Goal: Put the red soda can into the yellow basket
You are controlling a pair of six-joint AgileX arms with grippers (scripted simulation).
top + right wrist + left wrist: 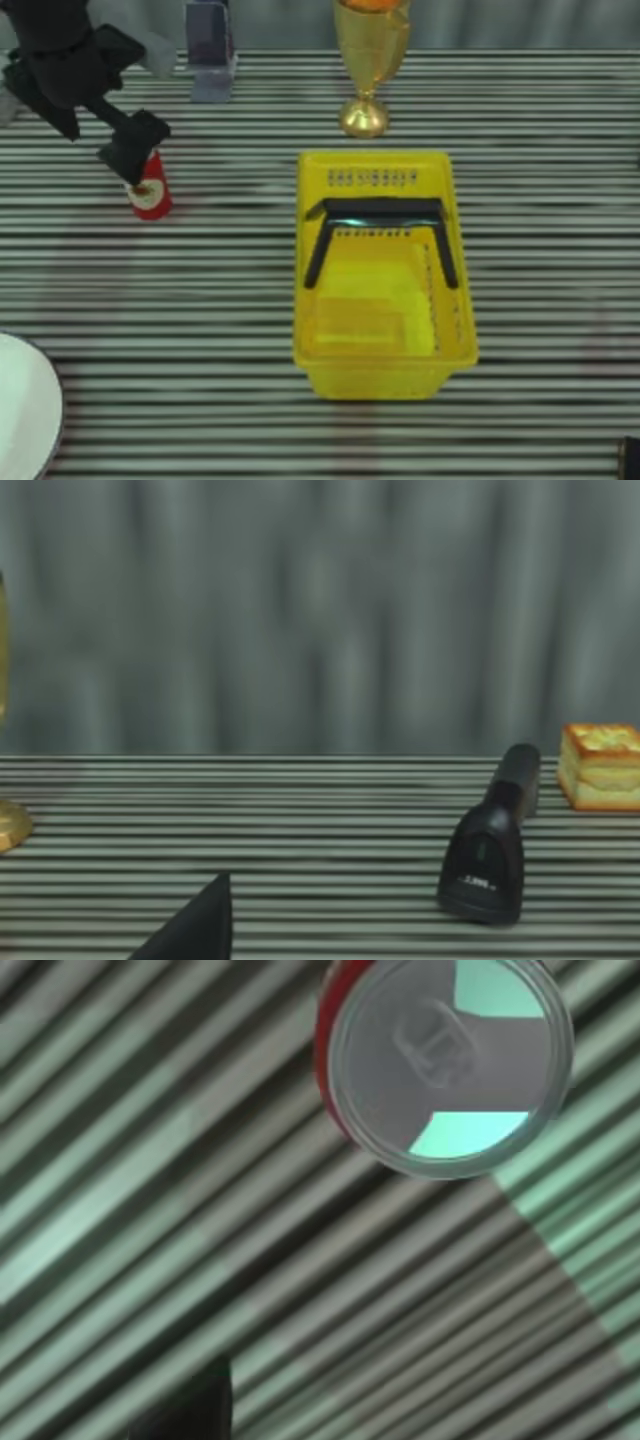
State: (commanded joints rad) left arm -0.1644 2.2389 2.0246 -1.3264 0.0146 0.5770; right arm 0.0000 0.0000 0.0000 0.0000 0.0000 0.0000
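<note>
Three views: top, left wrist, right wrist.

Top view – red soda can: stands on the striped table toward the left side, well apart from the yellow basket; its long axis runs up from the table, silver top toward the camera.
Top view – left gripper: right over the can's top, partly covering it; whether it touches the can, and how its fingers stand, I cannot tell.
Top view – yellow basket: near the table's middle, long side running front to back, black handle folded across its far half; nothing lies inside.
Top view – others: a gold goblet behind the basket, a small grey box at the far edge, a white plate at the near left corner.
Top view – right arm: only a dark tip at the near right corner.
Left wrist view – can: seen end-on – round silver lid with pull tab, a sliver of red wall at its edge.
Right wrist view: a black handheld scanner lies on the table near a piece of layered cake; that gripper's finger state cannot be told.
</note>
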